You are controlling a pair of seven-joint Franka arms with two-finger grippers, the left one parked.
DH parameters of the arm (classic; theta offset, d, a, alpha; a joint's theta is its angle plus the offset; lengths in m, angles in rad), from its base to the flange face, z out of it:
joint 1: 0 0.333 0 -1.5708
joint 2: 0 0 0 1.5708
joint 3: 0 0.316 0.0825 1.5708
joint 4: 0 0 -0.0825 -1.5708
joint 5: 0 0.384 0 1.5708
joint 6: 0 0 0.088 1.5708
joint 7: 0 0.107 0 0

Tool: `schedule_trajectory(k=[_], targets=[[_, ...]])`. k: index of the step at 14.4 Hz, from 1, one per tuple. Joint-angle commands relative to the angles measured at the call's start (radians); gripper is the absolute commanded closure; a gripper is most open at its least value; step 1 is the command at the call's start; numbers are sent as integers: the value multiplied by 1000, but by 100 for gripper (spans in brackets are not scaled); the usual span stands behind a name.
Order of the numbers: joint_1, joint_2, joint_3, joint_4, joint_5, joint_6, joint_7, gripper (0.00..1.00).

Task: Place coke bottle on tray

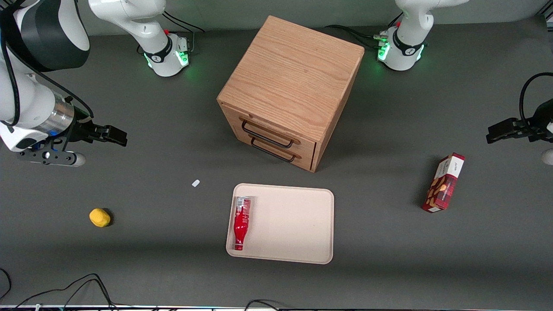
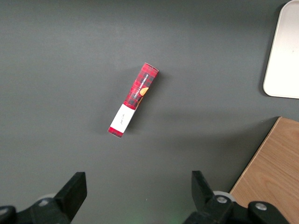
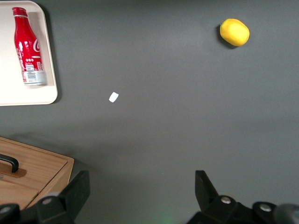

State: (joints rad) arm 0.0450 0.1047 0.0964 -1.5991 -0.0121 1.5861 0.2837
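Observation:
The coke bottle (image 1: 240, 222) is a small slim red bottle lying flat on the beige tray (image 1: 293, 224), along the tray's edge toward the working arm's end, cap nearer the front camera. It also shows in the right wrist view (image 3: 28, 46) on the tray (image 3: 11, 91). My right gripper (image 1: 113, 134) hangs open and empty above the bare table, well away from the tray toward the working arm's end; in its own view the gripper (image 3: 140, 189) has its fingers (image 3: 77, 189) wide apart with nothing between them.
A wooden drawer cabinet (image 1: 289, 86) stands just farther from the front camera than the tray. A yellow round object (image 1: 100, 217) and a small white scrap (image 1: 195, 183) lie on the table. A red snack box (image 1: 445, 182) lies toward the parked arm's end.

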Motion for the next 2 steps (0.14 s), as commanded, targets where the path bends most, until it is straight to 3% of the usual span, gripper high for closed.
schedule_trajectory(k=[1,2], targets=[[-33,-10,19,-7,9,9,-28,0],[-33,-10,19,-5,11,-6,-29,0]])
